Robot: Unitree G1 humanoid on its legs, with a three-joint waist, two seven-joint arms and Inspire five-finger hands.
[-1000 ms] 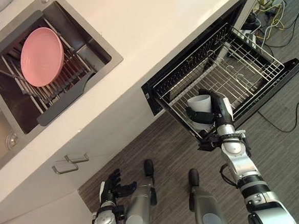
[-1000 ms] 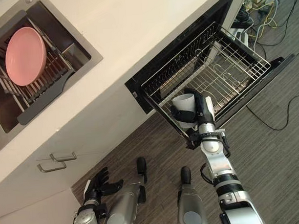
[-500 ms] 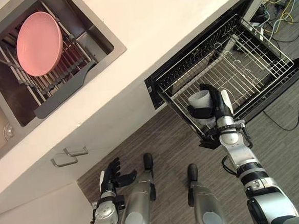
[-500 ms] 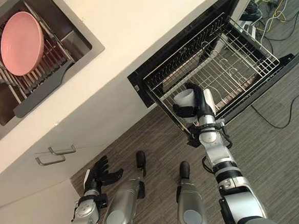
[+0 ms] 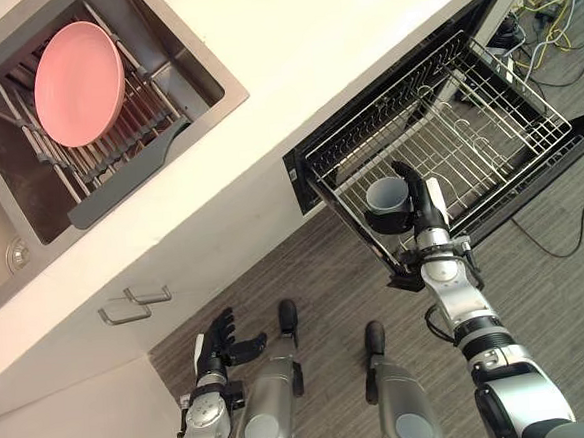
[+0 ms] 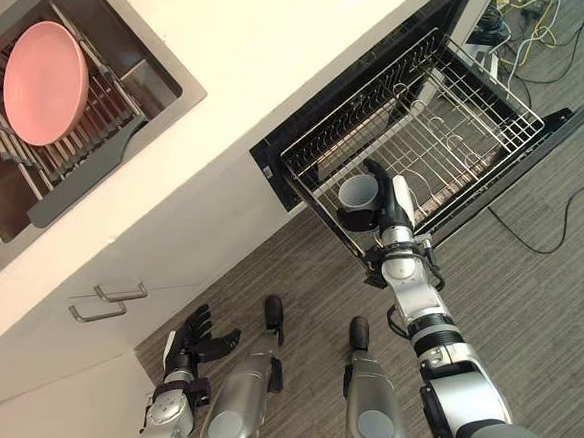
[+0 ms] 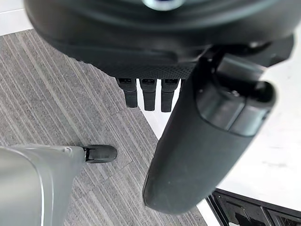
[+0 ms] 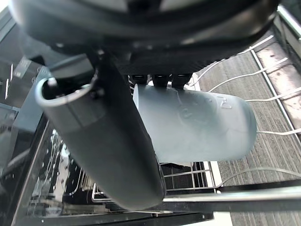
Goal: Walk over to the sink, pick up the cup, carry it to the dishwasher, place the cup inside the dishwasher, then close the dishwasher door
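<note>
A pale grey cup [image 5: 384,197] is held upright in my right hand [image 5: 418,202], whose fingers curl round it just inside the near corner of the pulled-out wire rack [image 5: 487,135] of the dishwasher. The right wrist view shows the cup [image 8: 197,125] against my fingers [image 8: 162,80], above the rack wires. The dishwasher door [image 5: 558,155] lies open beyond the rack. My left hand [image 5: 220,339] hangs low by the cabinet with relaxed fingers, holding nothing. The sink [image 5: 202,85] is at the upper left.
A pink plate [image 5: 78,82] stands in a dark drying rack [image 5: 128,170] across the sink. The white countertop [image 5: 340,45] runs between sink and dishwasher. A cabinet handle [image 5: 133,305] is at the lower left. Cables [image 5: 544,21] lie on the floor at the far right.
My right hand has turned the cup upright at the rack's near corner, and its mouth now faces up. The camera has shifted slightly.
</note>
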